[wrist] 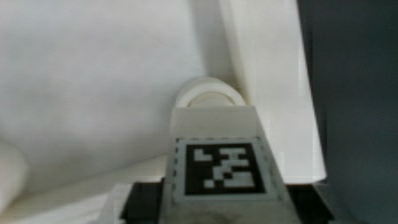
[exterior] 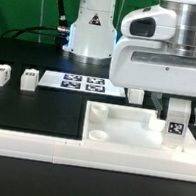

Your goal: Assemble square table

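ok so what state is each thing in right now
table top: lying flat, sockets up
held leg block: upright between the jaws, over the table top
jaws: shut on the held leg block
loose leg blocks: lying free, apart from the table top
marker board: flat, untouched

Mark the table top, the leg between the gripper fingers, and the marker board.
table top [exterior: 132,128]: exterior view, bare inner floor.
leg [exterior: 175,124]: exterior view, its tag face.
marker board [exterior: 83,82]: exterior view, centre between its tags.
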Motion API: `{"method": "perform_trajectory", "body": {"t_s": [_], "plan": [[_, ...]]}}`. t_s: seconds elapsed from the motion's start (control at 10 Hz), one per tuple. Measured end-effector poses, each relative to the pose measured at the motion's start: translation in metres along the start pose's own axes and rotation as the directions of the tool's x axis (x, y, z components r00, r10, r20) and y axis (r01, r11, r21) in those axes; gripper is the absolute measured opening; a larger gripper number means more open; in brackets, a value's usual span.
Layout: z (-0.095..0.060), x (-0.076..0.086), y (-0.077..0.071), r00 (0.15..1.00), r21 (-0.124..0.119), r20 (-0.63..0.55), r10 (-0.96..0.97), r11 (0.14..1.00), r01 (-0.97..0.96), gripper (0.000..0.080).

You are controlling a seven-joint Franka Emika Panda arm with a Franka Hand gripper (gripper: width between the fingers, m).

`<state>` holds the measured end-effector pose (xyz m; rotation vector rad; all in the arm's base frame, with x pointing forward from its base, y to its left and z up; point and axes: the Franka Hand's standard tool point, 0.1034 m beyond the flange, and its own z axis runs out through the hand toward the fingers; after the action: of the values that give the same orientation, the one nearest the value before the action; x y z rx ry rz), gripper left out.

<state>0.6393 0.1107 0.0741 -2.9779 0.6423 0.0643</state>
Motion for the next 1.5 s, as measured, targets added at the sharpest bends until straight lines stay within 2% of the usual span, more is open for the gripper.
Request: {"method": "perform_trajectory", "body": {"t_s": [0.2, 0.4, 0.6, 0.8, 0.9, 1.0, 1.1, 1.4, 1.5], "plan": [[0.0, -0.001, 0.001, 0.979, 0.0, -0.019, 0.205, 0.979, -0.205, 0.0287], [0.0, -0.002, 0.0, 0.922, 0.002, -0.028, 0.386, 0.922, -0.386, 0.0287], [0.001, -0.002, 0.001, 0.82, 0.046, -0.05, 0.57, 0.822, -0.568, 0.029], [0.002, -0.006, -0.002, 0.711, 0.055, -0.05, 0.702, 0.713, -0.699, 0.029], [0.002, -0.007, 0.001, 0.618, 0.095, -0.045, 0.785, 0.619, -0.78, 0.029], [0.002, -0.01, -0.001, 0.53, 0.12, -0.032, 0.847, 0.53, -0.839, 0.029], [0.004, -0.014, -0.005, 0.466, 0.121, -0.014, 0.885, 0.464, -0.878, 0.029], [0.005, -0.016, -0.007, 0.495, 0.118, -0.018, 0.869, 0.493, -0.862, 0.029], [0.005, -0.018, -0.006, 0.571, 0.091, -0.027, 0.82, 0.571, -0.816, 0.0478]]}}
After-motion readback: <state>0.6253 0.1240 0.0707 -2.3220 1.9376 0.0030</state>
